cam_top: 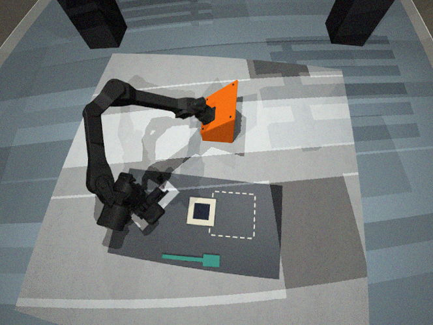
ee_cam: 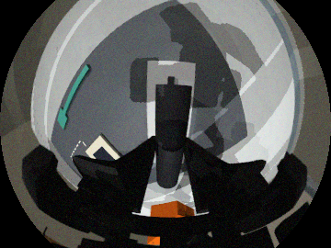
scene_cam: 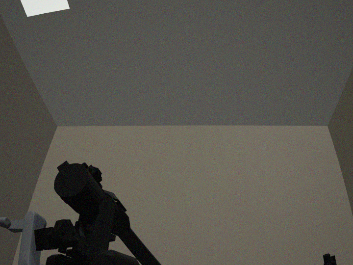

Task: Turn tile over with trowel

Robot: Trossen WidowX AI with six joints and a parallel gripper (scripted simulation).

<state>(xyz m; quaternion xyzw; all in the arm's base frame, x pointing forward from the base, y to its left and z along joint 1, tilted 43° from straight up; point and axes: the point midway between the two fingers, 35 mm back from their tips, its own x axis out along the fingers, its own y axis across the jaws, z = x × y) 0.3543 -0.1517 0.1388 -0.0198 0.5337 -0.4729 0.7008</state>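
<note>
The trowel's pale flat blade lies under its black handle at the mat's left end. My gripper is above the blade, with its fingers shut on the handle. Whether the blade touches the mat cannot be told. The cream tile lies flat right of the trowel, its dark-square side up. Its right edge just crosses the left side of the dashed outline, mostly outside it. Parts of handle and blade are hidden by the gripper. The exterior view does not show the tile or mat.
A teal flat-headed tool lies near the front edge of the dark mat. An orange wedge-shaped base carries the arm behind the mat. Two black posts stand at the far corners.
</note>
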